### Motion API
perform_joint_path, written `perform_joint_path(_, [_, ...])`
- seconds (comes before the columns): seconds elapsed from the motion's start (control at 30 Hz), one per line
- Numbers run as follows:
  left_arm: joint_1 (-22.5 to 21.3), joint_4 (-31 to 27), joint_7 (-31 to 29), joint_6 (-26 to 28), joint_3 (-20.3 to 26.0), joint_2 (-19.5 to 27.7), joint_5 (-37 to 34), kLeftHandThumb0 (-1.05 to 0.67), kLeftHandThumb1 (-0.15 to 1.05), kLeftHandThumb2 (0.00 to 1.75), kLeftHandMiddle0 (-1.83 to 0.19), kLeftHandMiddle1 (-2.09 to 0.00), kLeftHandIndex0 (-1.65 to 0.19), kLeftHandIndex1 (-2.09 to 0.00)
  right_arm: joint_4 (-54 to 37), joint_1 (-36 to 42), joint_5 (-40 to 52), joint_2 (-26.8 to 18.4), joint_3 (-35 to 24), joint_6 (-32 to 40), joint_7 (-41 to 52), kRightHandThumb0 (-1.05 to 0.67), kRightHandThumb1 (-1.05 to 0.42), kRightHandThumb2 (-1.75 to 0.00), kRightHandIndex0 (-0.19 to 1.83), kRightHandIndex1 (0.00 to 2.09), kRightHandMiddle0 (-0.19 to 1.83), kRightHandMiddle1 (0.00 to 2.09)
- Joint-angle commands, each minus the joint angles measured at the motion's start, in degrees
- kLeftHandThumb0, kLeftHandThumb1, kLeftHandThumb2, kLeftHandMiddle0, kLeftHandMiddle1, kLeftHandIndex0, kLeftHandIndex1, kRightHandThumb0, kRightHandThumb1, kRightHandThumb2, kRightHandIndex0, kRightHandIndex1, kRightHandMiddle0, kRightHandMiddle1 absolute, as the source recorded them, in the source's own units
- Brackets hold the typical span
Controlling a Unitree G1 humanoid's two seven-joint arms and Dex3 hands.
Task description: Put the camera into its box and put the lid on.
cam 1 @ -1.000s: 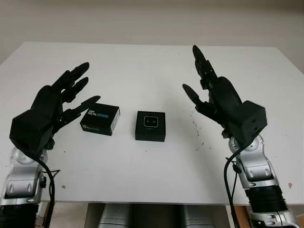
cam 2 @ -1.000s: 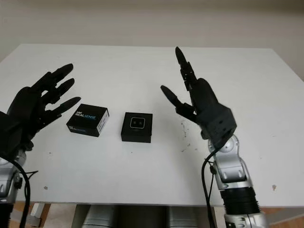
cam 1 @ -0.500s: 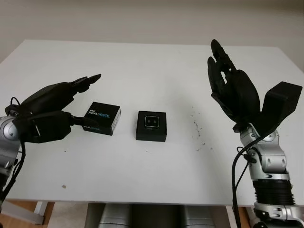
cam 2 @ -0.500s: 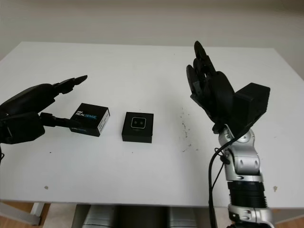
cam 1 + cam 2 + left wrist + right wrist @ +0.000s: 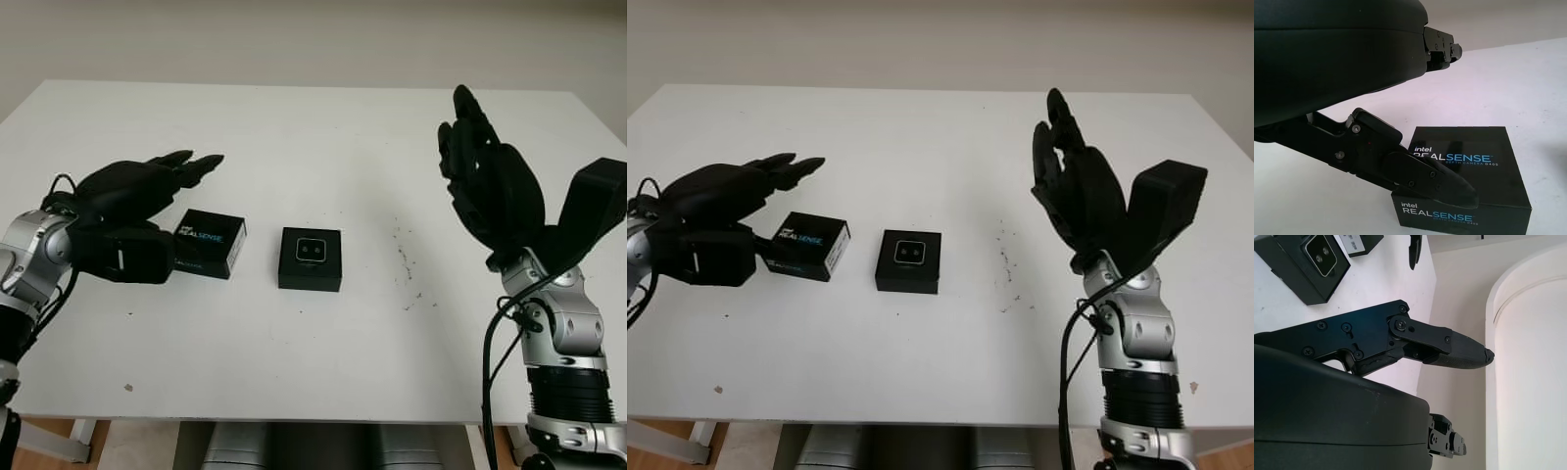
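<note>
White bench [image 5: 313, 137] carries two black items near its middle. The lid [image 5: 210, 243], printed "intel REALSENSE" and, in the left wrist view, "DEPTH CAMERA D405", lies on the left. Just beside it sits the open box [image 5: 311, 258] with the camera [image 5: 312, 251] inside. The left hand [image 5: 137, 201] hovers open, fingers wide, next to the lid without gripping it. The right hand [image 5: 490, 186] is raised open, well apart on the right.

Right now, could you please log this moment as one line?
left hand: open, beside lid | right hand: open, raised | camera: in box
</note>
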Motion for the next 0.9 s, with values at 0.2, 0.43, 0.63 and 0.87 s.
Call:
perform_joint_path(0.2, [-2.42,0.12,-5.82,-1.93,-2.62,0.9,0.04,-0.74,0.86,0.05,0.02,-0.05,0.02,-0.06,-1.71,0.21,0.08,0.48,-0.21,0.57,-0.82,-0.62,-1.05,-0.68,-0.19,0.0,-0.18,0.02])
perform_joint_path(0.43, [-2.67,-0.22,-8.18,-1.42,-2.98,0.75,0.03,-0.71,0.85,0.05,0.0,-0.06,0.02,-0.05,-1.83,0.47,-0.91,0.02,0.37,0.82,-0.59,-0.6,-1.05,-0.71,-0.19,0.0,-0.19,0.02])
perform_joint_path(0.63, [-2.98,0.81,-8.24,-0.9,-3.55,-0.11,0.49,-0.66,0.84,0.05,0.0,-0.06,0.02,-0.05,-2.13,0.8,-0.67,0.42,0.14,0.84,-0.63,-0.59,-1.05,-0.71,-0.19,0.0,-0.18,0.03])
perform_joint_path(0.87, [-2.98,1.28,-6.82,0.0,-3.22,-1.12,-0.46,-0.66,0.84,0.06,-0.02,-0.06,0.0,-0.06,-2.42,1.07,-0.83,0.12,0.1,0.8,-0.55,-0.59,-1.05,-0.71,-0.19,0.0,-0.17,0.04])
